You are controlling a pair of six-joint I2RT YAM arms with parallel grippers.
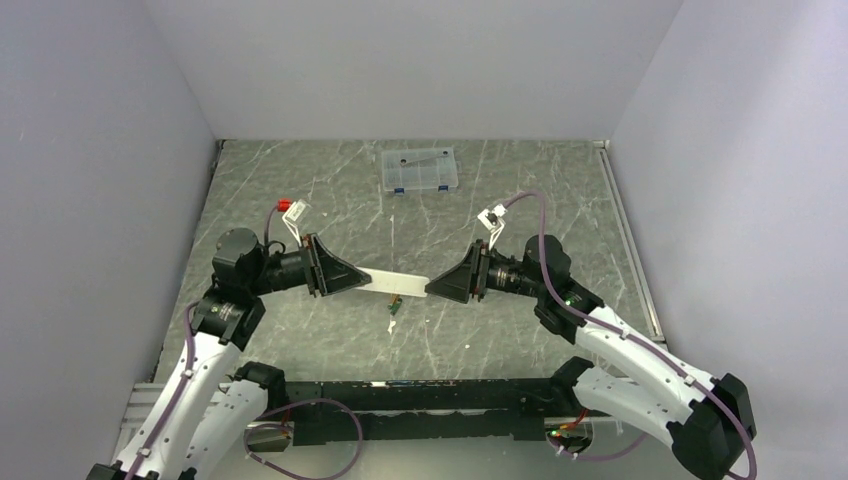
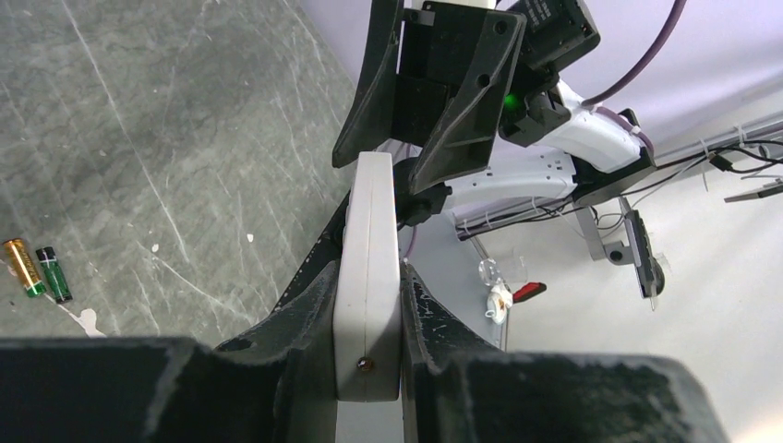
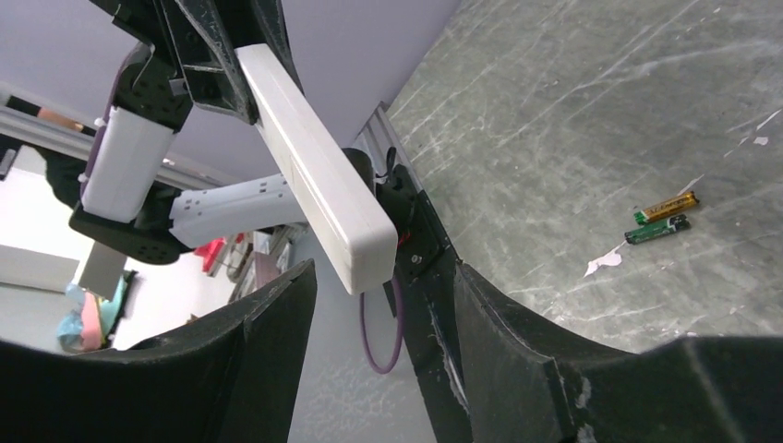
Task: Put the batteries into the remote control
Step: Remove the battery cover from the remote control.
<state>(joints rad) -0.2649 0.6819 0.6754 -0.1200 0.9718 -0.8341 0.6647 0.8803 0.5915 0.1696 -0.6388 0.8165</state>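
Observation:
The white remote control [image 1: 395, 283] hangs above the table between both arms. My left gripper [image 1: 365, 277] is shut on its left end, and the left wrist view shows the fingers pressed on both sides of the remote [image 2: 369, 249]. My right gripper [image 1: 432, 288] is open at the remote's other end. In the right wrist view the remote's tip [image 3: 355, 249] sits just inside the wide gap between my right gripper's [image 3: 383, 277] fingers, touching neither. Two batteries [image 1: 395, 308], one copper [image 3: 667, 207] and one dark green [image 3: 657, 229], lie side by side on the table below the remote.
A clear plastic compartment box with blue latches [image 1: 420, 170] stands at the back of the table. A small white scrap [image 3: 605, 260] lies next to the batteries. White walls close the table on the left, back and right.

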